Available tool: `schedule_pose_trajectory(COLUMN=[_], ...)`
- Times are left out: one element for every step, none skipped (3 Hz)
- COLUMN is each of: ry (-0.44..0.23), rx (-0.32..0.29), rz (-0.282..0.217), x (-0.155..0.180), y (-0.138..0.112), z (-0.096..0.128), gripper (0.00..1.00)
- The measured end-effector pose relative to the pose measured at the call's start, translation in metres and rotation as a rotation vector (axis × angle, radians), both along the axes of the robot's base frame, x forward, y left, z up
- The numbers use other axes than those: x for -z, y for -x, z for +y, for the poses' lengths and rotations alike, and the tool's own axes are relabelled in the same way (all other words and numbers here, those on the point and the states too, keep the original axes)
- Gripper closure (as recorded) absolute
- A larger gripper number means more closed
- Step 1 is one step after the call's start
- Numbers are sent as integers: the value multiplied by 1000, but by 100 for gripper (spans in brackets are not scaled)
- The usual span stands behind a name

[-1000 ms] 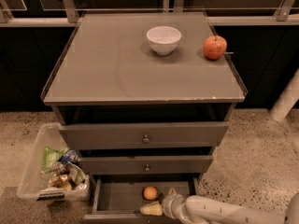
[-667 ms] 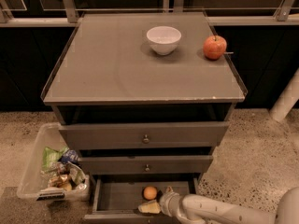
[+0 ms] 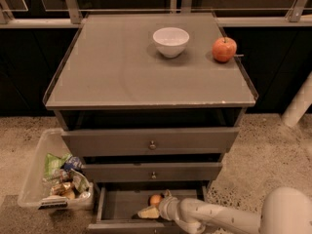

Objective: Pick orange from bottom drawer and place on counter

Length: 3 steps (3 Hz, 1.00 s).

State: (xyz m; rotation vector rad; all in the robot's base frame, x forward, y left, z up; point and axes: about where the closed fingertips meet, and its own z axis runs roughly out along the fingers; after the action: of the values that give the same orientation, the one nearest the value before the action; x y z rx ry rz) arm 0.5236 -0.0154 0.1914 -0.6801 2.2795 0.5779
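The orange (image 3: pixel 155 199) lies on the floor of the open bottom drawer (image 3: pixel 122 204), near its middle. My gripper (image 3: pixel 152 205) reaches into that drawer from the right, low over the floor. It is open, with one pale finger (image 3: pixel 147 212) in front of the orange and the other beside it at the back. The orange rests on the drawer floor and is not lifted. The counter (image 3: pixel 122 72) is the grey glossy top of the cabinet above.
A white bowl (image 3: pixel 170 41) and a red-orange apple (image 3: pixel 224 49) stand on the counter at the back right. Two shut knobbed drawers (image 3: pixel 152 143) sit above the open one. A clear bin (image 3: pixel 35 179) of packets stands on the floor at left. A white post (image 3: pixel 300 101) rises at right.
My gripper has slid left along the bottom drawer and now sits right at the orange. The orange, bowl and apple have not moved.
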Motion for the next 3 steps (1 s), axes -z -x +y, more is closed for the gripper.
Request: schedule_pose_trajectory(ry=[25, 44, 72], rx=[2, 4, 7], rz=[-15, -27, -15], x=[9, 15, 35], y=[-9, -16, -22], z=[-3, -6, -6], gripper=[0, 0, 0])
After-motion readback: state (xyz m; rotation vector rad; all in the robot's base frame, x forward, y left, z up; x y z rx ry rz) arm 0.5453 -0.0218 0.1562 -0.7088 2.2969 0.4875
